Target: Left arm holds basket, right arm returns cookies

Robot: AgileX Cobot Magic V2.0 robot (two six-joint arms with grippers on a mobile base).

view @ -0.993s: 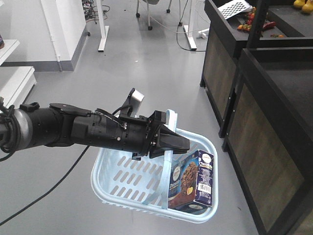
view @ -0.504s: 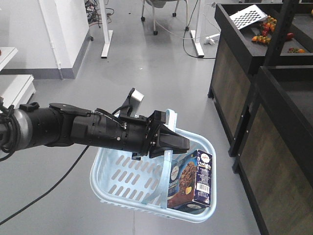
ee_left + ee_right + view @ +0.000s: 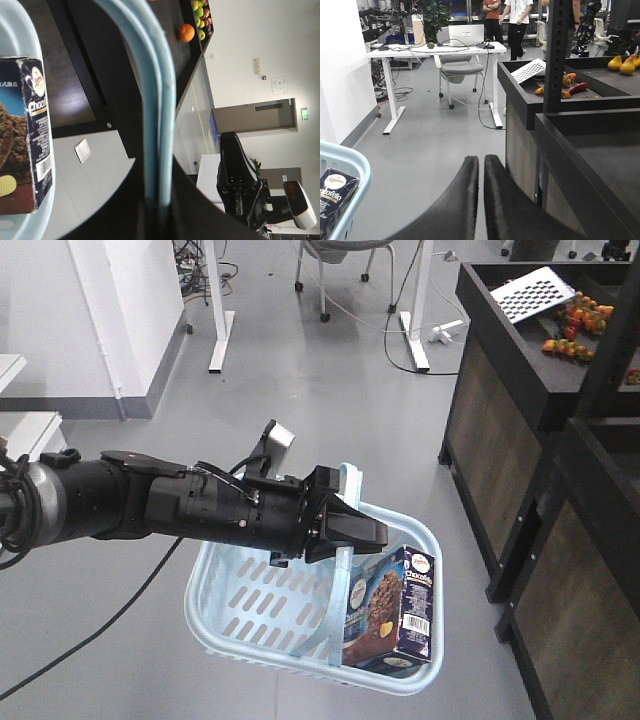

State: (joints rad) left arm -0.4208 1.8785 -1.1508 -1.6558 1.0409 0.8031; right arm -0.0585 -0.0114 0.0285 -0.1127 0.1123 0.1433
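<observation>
The left arm (image 3: 150, 505) reaches in from the left, and its gripper (image 3: 345, 530) is shut on the flat blue strap handle (image 3: 347, 480) of the light blue basket (image 3: 250, 615), which hangs above the grey floor. The cookies (image 3: 393, 610) stand upright in the basket's right corner. In the left wrist view the handle (image 3: 157, 100) runs down into the closed jaws of the left gripper (image 3: 157, 205), with the cookies (image 3: 25, 135) at the left. The right gripper (image 3: 481, 165) is shut on nothing, to the right of the basket rim (image 3: 355, 165) and the cookies (image 3: 335, 197).
Black shelf units with wood panels (image 3: 520, 450) stand at the right, holding produce (image 3: 575, 315) and a white perforated tray (image 3: 540, 285). White desk legs (image 3: 215, 310) and a chair stand behind. A white shelf (image 3: 20, 410) is at the left. People (image 3: 517, 20) stand far back.
The black shelf units have slid to the right in the front view, as if the view itself moved. The left arm, basket and cookies keep the same pose.
</observation>
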